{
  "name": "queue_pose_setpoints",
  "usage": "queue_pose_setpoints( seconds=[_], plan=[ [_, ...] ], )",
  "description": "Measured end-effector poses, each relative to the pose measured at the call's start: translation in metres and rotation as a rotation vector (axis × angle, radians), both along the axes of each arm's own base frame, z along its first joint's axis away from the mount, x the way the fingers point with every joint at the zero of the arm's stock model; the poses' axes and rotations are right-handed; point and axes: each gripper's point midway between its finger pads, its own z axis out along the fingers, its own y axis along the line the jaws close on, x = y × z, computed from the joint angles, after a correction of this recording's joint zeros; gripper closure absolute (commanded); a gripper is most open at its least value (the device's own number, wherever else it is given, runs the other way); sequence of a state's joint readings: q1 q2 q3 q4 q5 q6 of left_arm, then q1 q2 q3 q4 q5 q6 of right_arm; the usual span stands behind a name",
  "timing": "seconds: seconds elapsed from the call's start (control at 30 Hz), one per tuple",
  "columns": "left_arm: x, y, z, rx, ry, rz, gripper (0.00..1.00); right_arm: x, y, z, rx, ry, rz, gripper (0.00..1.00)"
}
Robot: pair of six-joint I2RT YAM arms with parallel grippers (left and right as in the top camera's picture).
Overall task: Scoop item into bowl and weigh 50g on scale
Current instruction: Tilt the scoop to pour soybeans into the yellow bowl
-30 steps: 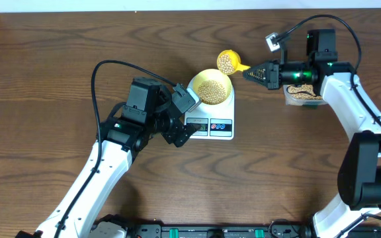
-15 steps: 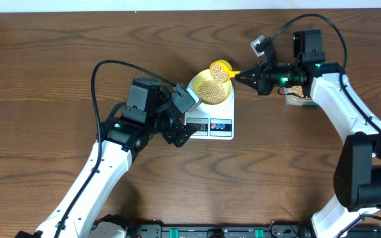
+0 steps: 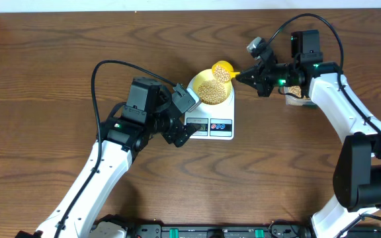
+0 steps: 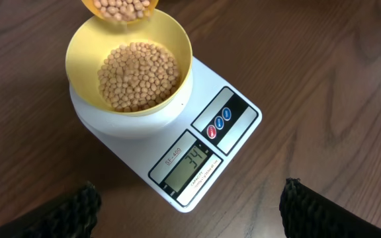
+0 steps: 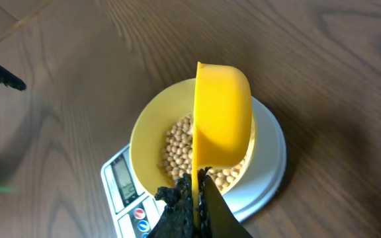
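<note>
The pale-yellow bowl point(image 3: 210, 88) sits on the white scale point(image 3: 211, 123) and holds tan beans point(image 4: 138, 75). The scale's display point(image 4: 192, 162) reads 34. My right gripper point(image 3: 241, 75) is shut on the handle of a yellow scoop point(image 3: 221, 71), which is tilted over the bowl's far rim with beans in it. In the right wrist view the scoop point(image 5: 222, 114) stands on edge above the bowl point(image 5: 147, 139). My left gripper point(image 3: 180, 134) is open and empty, just left of the scale's front, with its fingers point(image 4: 68, 210) wide apart.
A clear tub of beans point(image 3: 300, 94) stands on the table at the right, partly under my right arm. The bare brown table point(image 3: 45, 79) lies all round.
My right gripper has carried the scoop of beans from beside the bowl to over its far rim and has tipped it. The left arm has not moved.
</note>
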State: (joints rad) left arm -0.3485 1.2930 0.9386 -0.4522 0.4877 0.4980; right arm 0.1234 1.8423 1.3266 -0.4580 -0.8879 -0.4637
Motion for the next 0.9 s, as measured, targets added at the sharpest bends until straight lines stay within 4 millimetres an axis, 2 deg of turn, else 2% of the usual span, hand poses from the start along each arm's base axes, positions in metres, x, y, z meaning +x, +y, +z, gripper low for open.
queue_pose_setpoints(
  seconds=[0.9],
  plan=[
    [0.0, 0.0001, 0.0, 0.0, 0.0, 0.0, 0.11, 0.0067, 0.0012, 0.0017, -0.031, -0.093, 0.026, 0.99]
  ],
)
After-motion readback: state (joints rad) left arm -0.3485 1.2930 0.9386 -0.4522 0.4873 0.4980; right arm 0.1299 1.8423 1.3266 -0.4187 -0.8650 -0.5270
